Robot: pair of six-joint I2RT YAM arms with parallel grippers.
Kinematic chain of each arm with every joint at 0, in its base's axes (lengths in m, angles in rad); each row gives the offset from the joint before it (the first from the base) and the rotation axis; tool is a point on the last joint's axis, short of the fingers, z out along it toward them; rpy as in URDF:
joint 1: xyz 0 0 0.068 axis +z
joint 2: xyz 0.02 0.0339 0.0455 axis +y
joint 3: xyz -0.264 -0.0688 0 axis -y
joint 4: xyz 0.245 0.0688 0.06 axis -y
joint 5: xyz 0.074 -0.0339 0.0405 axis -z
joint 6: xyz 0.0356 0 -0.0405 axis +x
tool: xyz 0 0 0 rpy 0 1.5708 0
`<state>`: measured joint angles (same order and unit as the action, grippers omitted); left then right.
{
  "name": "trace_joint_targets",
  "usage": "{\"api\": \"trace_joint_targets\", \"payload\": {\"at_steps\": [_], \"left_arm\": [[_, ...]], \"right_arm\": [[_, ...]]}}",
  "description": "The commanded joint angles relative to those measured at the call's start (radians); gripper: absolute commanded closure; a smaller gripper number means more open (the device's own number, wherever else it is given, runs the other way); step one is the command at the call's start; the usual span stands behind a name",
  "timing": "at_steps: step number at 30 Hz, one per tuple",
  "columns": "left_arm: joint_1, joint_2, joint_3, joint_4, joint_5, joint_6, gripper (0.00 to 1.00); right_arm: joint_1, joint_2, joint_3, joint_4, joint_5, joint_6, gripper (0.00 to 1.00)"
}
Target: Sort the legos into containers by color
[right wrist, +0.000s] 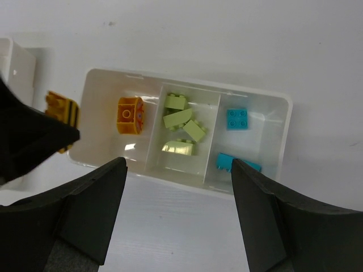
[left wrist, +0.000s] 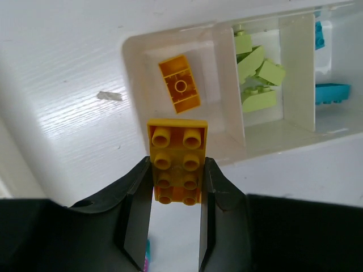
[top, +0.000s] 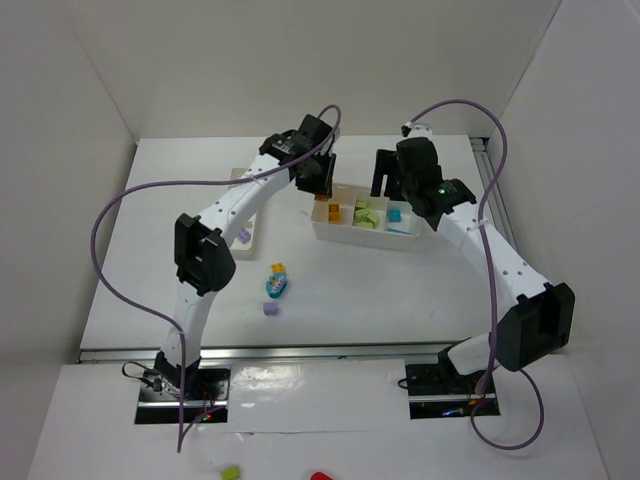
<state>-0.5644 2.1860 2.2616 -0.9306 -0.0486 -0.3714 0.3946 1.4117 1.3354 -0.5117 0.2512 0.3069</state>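
Held brick: we judge the orange-yellow brick point(left wrist: 177, 164) light, stiff and slick; its flat long sides, below the studs, are the place to take hold
Left gripper: the left gripper point(left wrist: 177, 181) has its fingers drawn in narrowly on those two long sides; the brick juts out beyond the tips
Where: we see it above the left end of the three-compartment tray point(right wrist: 187, 86), by the compartment holding another orange brick point(left wrist: 180, 85)
Right gripper: the right gripper point(right wrist: 178, 195) is spread wide over the tray; it holds and touches nothing
Loose legos: a few loose legos point(top: 277, 283) lie on the table point(top: 400, 290), well apart from the tray
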Motion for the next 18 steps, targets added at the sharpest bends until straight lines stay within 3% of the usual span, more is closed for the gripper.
{"api": "trace_joint_targets", "payload": {"at_steps": [1, 5, 6, 7, 12, 16, 18], "left_arm": [[0.003, 0.083, 0.039, -0.018, 0.053, -0.018, 0.84], [-0.008, 0.092, 0.064, 0.019, 0.091, -0.018, 0.42], [-0.008, 0.092, 0.064, 0.030, 0.107, -0.018, 0.40], [-0.008, 0.092, 0.064, 0.042, 0.107, -0.018, 0.27], [-0.008, -0.017, -0.010, 0.061, 0.093, -0.018, 0.18], [-0.008, -0.162, -0.170, 0.070, -0.009, -0.072, 0.28], [-0.008, -0.264, -0.325, 0.070, -0.071, -0.121, 0.30]], "right_arm": [[0.006, -0.013, 0.061, -0.034, 0.016, 0.008, 0.19], [0.006, -0.031, 0.070, -0.059, 0.034, 0.008, 0.19], [0.006, -0.042, 0.070, -0.068, 0.034, 0.008, 0.19], [0.006, -0.042, 0.059, -0.068, 0.043, 0.008, 0.19], [0.006, -0.062, 0.028, -0.068, 0.043, 0.018, 0.19], [0.015, -0.062, 0.019, -0.059, 0.043, 0.028, 0.19], [0.024, -0.062, 0.010, -0.059, 0.043, 0.028, 0.19]]}}
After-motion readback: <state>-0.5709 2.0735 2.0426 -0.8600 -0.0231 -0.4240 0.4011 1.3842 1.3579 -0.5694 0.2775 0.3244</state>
